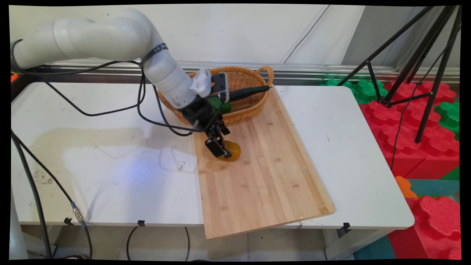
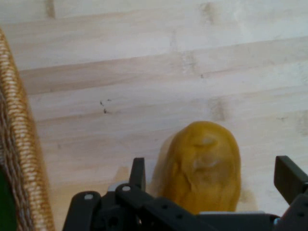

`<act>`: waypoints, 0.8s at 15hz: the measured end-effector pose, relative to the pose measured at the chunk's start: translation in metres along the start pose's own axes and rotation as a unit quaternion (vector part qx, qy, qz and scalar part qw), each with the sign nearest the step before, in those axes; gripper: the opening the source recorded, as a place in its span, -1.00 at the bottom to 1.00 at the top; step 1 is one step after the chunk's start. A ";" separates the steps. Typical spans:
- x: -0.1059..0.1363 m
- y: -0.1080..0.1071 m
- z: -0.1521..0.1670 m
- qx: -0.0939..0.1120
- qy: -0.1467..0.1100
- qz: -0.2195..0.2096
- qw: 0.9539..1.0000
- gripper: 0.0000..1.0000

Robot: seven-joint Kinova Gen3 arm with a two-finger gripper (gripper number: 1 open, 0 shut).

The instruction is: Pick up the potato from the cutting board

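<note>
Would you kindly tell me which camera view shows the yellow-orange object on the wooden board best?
The hand view: the yellow-orange object fills the frame between the open gripper fingers. In the main view the gripper partly hides it.

Robot lab: tripod, foam floor blocks, cabled white table.

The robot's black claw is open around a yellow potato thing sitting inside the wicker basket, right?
Not quite. The black two-finger gripper is open around the yellow-brown potato-shaped object, but that lies on the bamboo cutting board, not in the woven wicker basket. The main view shows the basket behind it.
</note>
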 end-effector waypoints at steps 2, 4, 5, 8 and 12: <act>0.001 0.000 0.008 0.000 -0.007 0.010 1.000 1.00; 0.003 0.000 0.017 -0.001 -0.015 0.025 1.000 1.00; 0.003 -0.001 0.021 -0.001 -0.019 0.032 0.999 1.00; 0.005 -0.001 0.031 -0.002 -0.027 0.049 0.998 1.00; 0.006 -0.001 0.037 -0.001 -0.032 0.064 0.997 1.00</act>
